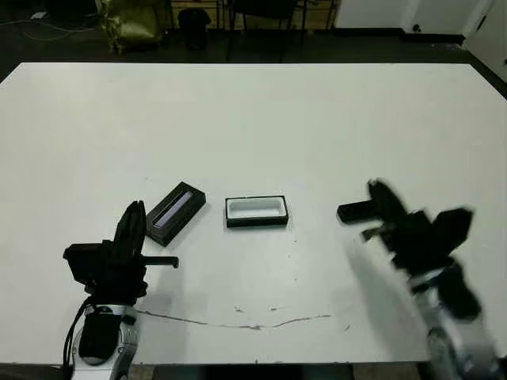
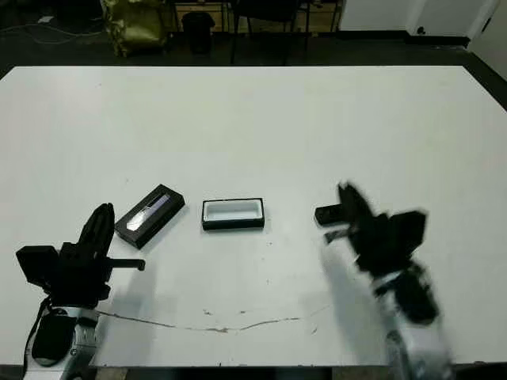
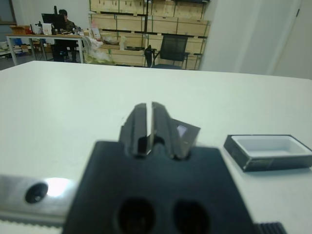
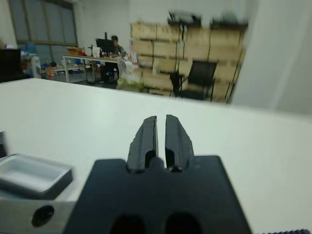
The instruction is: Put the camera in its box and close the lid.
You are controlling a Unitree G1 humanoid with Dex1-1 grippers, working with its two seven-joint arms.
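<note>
**Inspector:** Where are the task items?

**Assessor:** The camera lies flat on the table, right of centre, partly hidden behind the right gripper. The box sits open at centre, white lining up and empty. The lid lies just left of the box, apart from it, angled, stripe up.

**Inspector:** Jaw state?

**Assessor:** Both pairs are closed with only a thin slit between the fingers, as each wrist view shows. Neither holds anything. The right gripper is blurred in the head views; it is above the camera's height, not touching it. The left gripper stands near-left of the lid, empty, not touching it.

**Inspector:** Risks?

**Assessor:** In my judgement, the main one is the right gripper reaching the camera with fingers shut: it would push the slim bar across the table instead of gripping it. The camera lies low, so a shallow grasp may slip. The box is barely longer than the camera; a skewed placement could leave it propped on the rim and stop the lid from seating. The light box may also slide if nudged.
</note>
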